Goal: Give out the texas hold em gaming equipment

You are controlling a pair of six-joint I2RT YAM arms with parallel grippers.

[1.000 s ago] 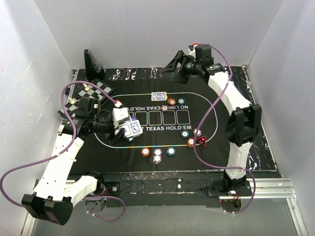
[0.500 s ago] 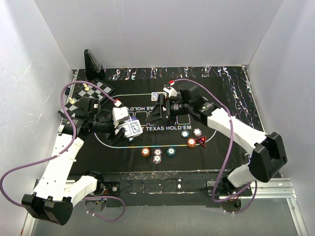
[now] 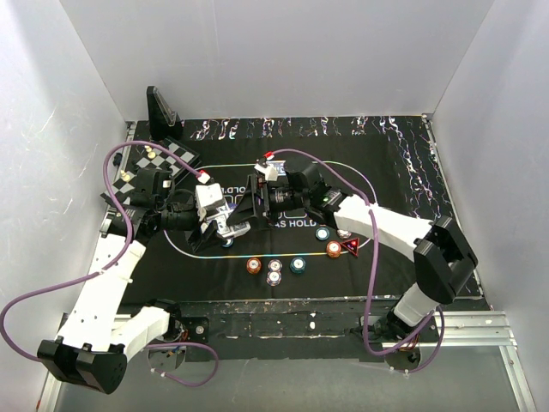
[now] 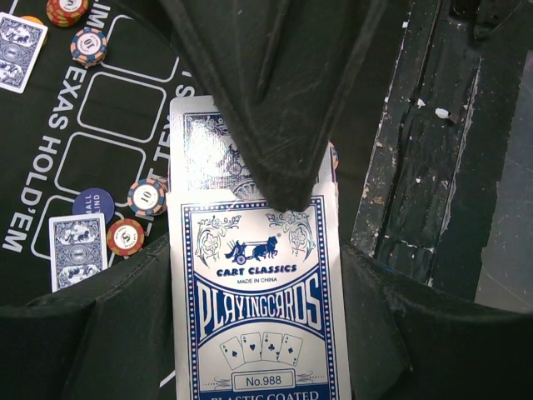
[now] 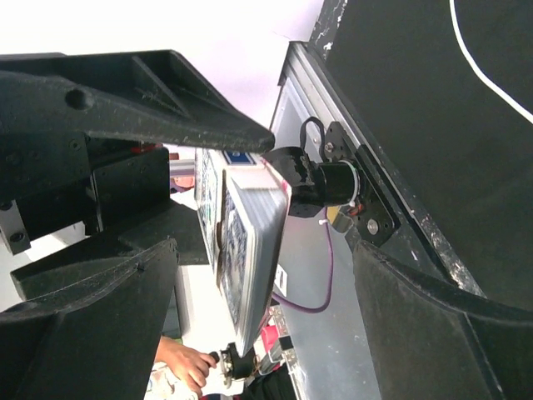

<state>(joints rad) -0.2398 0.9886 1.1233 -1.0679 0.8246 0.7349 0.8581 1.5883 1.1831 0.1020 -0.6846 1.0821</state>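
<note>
Card pack [image 4: 258, 333]: printed card stock, smooth, slight sheen. Chips [image 4: 146, 197]: hard plastic look, glossy faces. Mat [image 3: 386, 197]: black, cloth-like, matt, white print. Left end effector [image 4: 262, 275] fingers [image 4: 275, 100]: matt black plastic, grainy surface. Bench [image 4: 408, 167] edge: black paint, scuffed and chipped, rough. Arm shells [image 3: 103, 292]: smooth white plastic. Front rail [image 3: 480, 322]: bare brushed metal. Enclosure walls [image 3: 257, 60]: matt white panels.

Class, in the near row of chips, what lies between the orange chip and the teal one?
Two white chips, one behind the other, lie between the orange chip and teal chip; the top view shows it.
</note>
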